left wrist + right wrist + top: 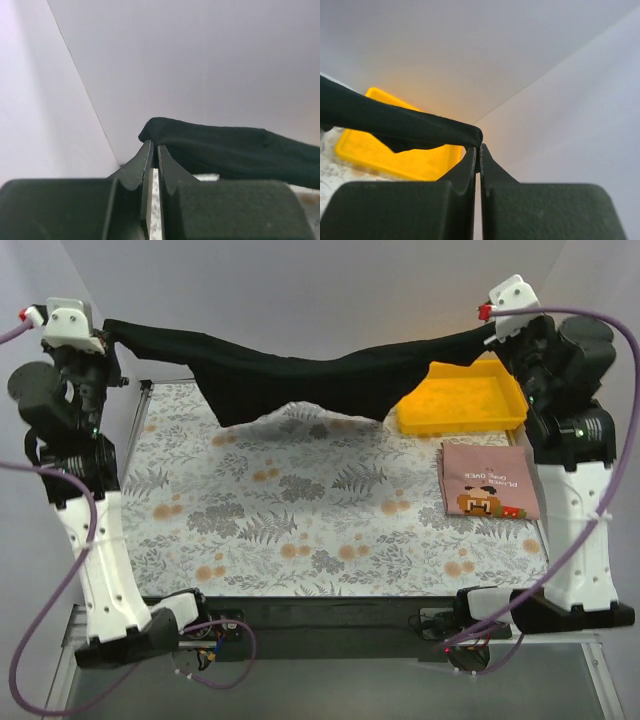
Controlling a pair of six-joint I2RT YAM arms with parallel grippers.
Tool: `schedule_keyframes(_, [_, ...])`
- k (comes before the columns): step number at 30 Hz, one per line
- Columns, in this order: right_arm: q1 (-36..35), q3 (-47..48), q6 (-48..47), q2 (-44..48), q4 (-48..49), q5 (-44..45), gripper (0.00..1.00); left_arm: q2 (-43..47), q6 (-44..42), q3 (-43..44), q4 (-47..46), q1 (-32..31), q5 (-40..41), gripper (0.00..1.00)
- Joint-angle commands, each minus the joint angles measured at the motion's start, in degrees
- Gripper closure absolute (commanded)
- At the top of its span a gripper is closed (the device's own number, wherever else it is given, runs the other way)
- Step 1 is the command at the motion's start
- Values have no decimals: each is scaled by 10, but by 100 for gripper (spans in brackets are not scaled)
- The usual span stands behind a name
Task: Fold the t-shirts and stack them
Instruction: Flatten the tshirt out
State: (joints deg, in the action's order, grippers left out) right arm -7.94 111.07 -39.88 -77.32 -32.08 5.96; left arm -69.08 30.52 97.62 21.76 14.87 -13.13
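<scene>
A black t-shirt (300, 375) hangs stretched in the air between my two grippers, sagging in the middle, its lower edge just above the far part of the table. My left gripper (103, 332) is shut on its left end, high at the far left; in the left wrist view the fabric (230, 150) runs off to the right from my pinched gripper (154, 145). My right gripper (492, 332) is shut on its right end, high at the far right; in the right wrist view the cloth (395, 122) runs left from my pinched gripper (477, 146).
A yellow tray (462, 398) sits at the far right of the floral table cover (300, 520), under the shirt's right end; it also shows in the right wrist view (415, 160). A pinkish folded t-shirt with a pixel-art print (488, 480) lies in front of the tray.
</scene>
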Motion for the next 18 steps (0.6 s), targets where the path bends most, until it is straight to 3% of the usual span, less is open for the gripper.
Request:
schedule_keyframes(1, [4, -50, -34, 53, 69, 25, 99, 32, 6, -31, -55, 4, 4, 100])
schedule_keyframes(9, [4, -66, -55, 27, 82, 14, 99, -24, -2, -3, -31, 4, 4, 100])
schedule_keyframes(12, [5, -30, -45, -27, 88, 8, 99, -90, 9, 40, -27, 4, 8, 100])
schedule_keyframes(18, [5, 135, 0, -166, 90, 4, 99, -249, 67, 194, -29, 4, -1, 100])
